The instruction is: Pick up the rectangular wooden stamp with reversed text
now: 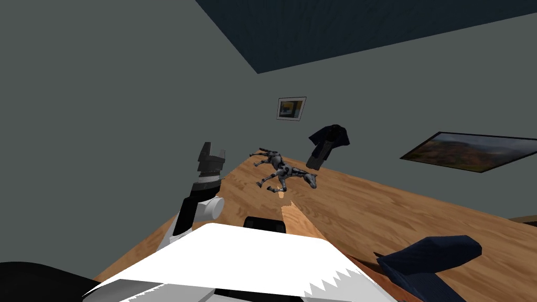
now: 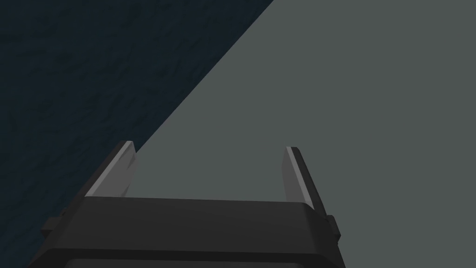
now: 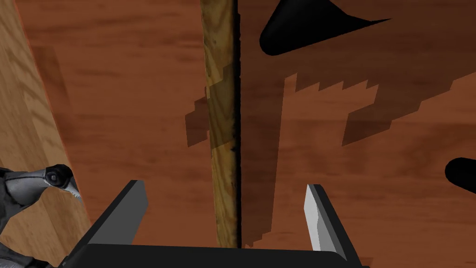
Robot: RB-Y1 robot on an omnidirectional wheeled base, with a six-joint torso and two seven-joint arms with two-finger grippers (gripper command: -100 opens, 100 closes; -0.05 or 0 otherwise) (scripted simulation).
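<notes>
grey figurine (image 3: 27, 185) cut off at edge

This looks like a lived-in room of a home, perhaps a study or sitting room. Plain grey walls (image 1: 105, 105) meet a dark blue ceiling (image 1: 367, 26). Two framed pictures hang on the walls, a small one (image 1: 291, 108) and a wide landscape (image 1: 474, 151). Over a floor (image 1: 398, 215) of light wood is a grey toy figure (image 1: 283, 172) lying on its side. The tabletop is reddish-brown wood.
</notes>
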